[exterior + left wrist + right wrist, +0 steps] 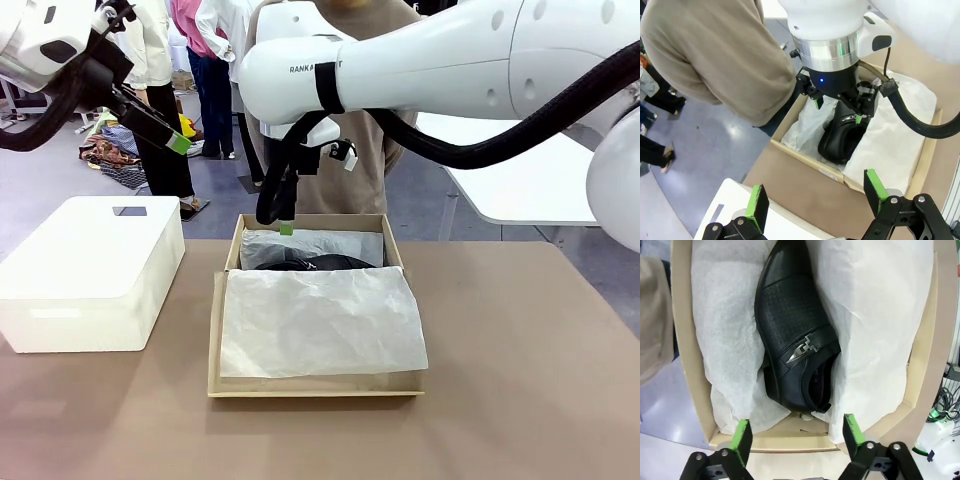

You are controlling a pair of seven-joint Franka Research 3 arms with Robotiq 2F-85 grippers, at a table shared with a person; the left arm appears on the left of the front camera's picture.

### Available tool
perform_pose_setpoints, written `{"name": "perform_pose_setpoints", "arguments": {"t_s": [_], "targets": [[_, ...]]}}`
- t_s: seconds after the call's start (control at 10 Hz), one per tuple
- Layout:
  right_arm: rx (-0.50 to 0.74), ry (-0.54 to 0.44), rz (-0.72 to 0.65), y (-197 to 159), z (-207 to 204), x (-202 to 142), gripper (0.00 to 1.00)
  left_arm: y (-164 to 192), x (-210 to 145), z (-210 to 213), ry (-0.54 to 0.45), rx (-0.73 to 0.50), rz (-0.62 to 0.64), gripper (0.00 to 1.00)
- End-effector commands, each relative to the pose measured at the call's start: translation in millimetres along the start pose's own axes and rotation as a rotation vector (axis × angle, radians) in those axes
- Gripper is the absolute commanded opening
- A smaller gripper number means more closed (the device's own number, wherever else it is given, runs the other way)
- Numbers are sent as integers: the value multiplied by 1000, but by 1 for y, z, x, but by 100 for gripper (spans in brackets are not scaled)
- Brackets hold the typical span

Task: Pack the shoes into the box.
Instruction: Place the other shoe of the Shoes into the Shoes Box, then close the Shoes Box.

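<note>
The tan cardboard box (228,385) stands mid-table, lined with white tissue paper (320,320) that covers its near part. A black leather shoe (792,335) with a metal side strap lies on its side in the far part, nestled in the tissue; it also shows as the dark shape (312,263) and the shoe (840,137). My right gripper (796,437) hangs open just above the shoe's heel end, touching nothing. From the front, the right gripper (276,220) is over the box's far-left corner. My left gripper (180,135) is raised at the upper left, open and empty (816,200).
A large white rounded box (90,270) sits left of the cardboard box. A person in a tan sweater (385,180) stands close behind the far edge. Bare brown table lies to the right and front. A white table (540,185) stands at the back right.
</note>
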State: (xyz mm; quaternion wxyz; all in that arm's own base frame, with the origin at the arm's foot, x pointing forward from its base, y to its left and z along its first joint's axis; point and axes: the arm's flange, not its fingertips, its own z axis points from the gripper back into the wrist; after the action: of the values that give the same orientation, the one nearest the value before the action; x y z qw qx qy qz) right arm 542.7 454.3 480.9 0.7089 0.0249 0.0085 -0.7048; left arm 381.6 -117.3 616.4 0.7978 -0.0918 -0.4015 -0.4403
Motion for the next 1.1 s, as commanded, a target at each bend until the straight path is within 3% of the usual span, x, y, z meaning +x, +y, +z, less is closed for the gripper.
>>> {"name": "perform_pose_setpoints", "arguments": {"t_s": [0.0, 1.0], "targets": [[-6, -6, 37, 5, 11, -2, 100, 0, -1, 1, -12, -13, 4, 100], [-4, -3, 12, 0, 4, 0, 100, 0, -1, 1, -12, -13, 4, 100]]}}
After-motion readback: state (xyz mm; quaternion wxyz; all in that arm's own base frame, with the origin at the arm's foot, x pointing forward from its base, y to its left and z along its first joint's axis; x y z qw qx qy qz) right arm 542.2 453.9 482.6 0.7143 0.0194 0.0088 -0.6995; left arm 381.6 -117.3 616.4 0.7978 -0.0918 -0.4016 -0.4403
